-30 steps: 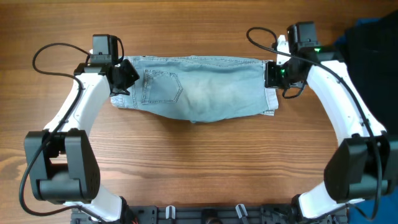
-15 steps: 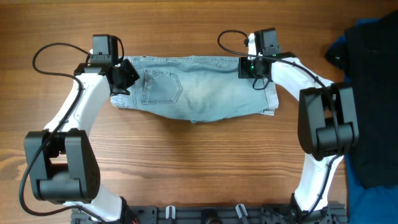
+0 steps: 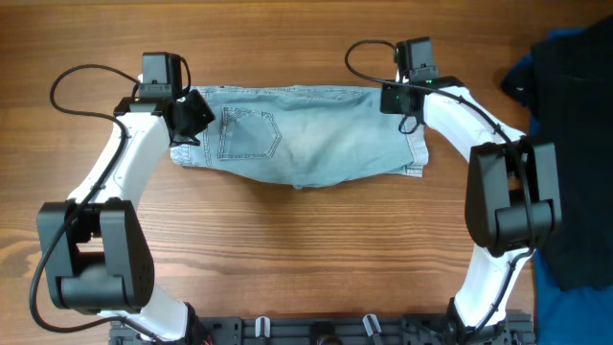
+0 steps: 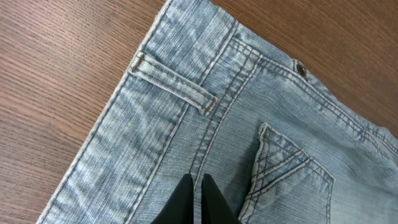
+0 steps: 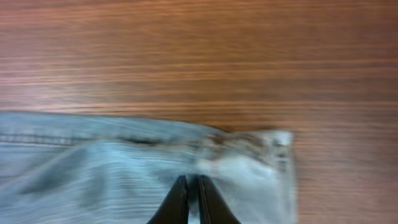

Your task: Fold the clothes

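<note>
A pair of light blue denim shorts (image 3: 316, 139) lies flat across the far middle of the table, waistband to the left and leg hems to the right. My left gripper (image 3: 194, 117) is shut, its tips hovering over the denim just inside the waistband, beside a back pocket (image 4: 283, 171); in the left wrist view the closed tips (image 4: 198, 179) show no fabric pinched. My right gripper (image 3: 394, 100) is shut over the shorts' far right corner. In the blurred right wrist view its tips (image 5: 193, 180) sit on the denim (image 5: 93, 162) near the hem.
A pile of dark blue and black clothes (image 3: 570, 144) fills the right edge of the table. Bare wooden tabletop (image 3: 306, 249) lies in front of the shorts. Cables loop behind both wrists.
My right gripper swung from the shorts' right edge inward to the far right corner, then shifted slightly right. The left arm and the shorts have barely moved.
</note>
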Tool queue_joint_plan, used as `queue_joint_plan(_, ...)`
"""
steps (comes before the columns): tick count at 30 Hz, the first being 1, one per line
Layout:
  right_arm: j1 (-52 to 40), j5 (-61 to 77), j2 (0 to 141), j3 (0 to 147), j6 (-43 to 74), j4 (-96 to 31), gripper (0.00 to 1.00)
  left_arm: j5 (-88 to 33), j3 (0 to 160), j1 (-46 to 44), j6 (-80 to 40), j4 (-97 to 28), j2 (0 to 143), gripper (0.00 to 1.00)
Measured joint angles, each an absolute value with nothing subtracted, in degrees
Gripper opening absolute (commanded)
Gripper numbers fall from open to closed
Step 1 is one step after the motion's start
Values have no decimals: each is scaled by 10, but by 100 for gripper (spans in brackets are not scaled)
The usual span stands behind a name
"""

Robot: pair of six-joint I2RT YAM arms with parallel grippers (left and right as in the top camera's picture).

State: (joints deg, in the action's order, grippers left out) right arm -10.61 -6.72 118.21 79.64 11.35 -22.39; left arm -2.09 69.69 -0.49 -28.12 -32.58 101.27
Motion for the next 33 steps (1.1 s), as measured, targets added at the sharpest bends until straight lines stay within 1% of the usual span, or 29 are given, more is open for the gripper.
queue_joint_plan(2, -101, -88, 1187, 796, 114, -229, 7, -23, 697, -5, -281, -325, 1013, 4)
queue_joint_plan(5, -98, -97, 1205, 796, 117, -225, 7, -55, 697, -9, -281, -288, 1014, 4)
queue_joint_plan(8, -99, -102, 1208, 796, 126, -225, 7, -89, 696, -48, -281, -231, 1028, 4)
queue_joint_plan(12, -99, -101, 1208, 796, 128, -225, 7, -117, 696, -143, -281, -166, 1075, 4)
queue_joint_plan(14, -99, -101, 1208, 796, 128, -225, 7, -120, 696, -156, -281, -150, 1095, 4)
queue_joint_plan(18, -99, -99, 1208, 796, 128, -226, 7, -126, 696, -157, -286, -109, 1148, 4)
queue_joint_plan(23, -99, -98, 1208, 798, 128, -232, 7, -134, 693, -154, -300, 4, 1174, 4)
queue_joint_plan(25, -99, -95, 1208, 800, 128, -237, 7, -135, 693, -136, -303, 41, 1174, 4)
queue_joint_plan(29, -99, -95, 1208, 800, 128, -238, 8, -102, 693, -108, -303, 48, 1176, 4)
queue_joint_plan(31, -99, -95, 1208, 800, 128, -239, 4, -82, 693, -103, -303, 49, 1187, 4)
queue_joint_plan(33, -99, -95, 1208, 800, 128, -237, 4, -80, 693, -100, -303, 56, 1213, 4)
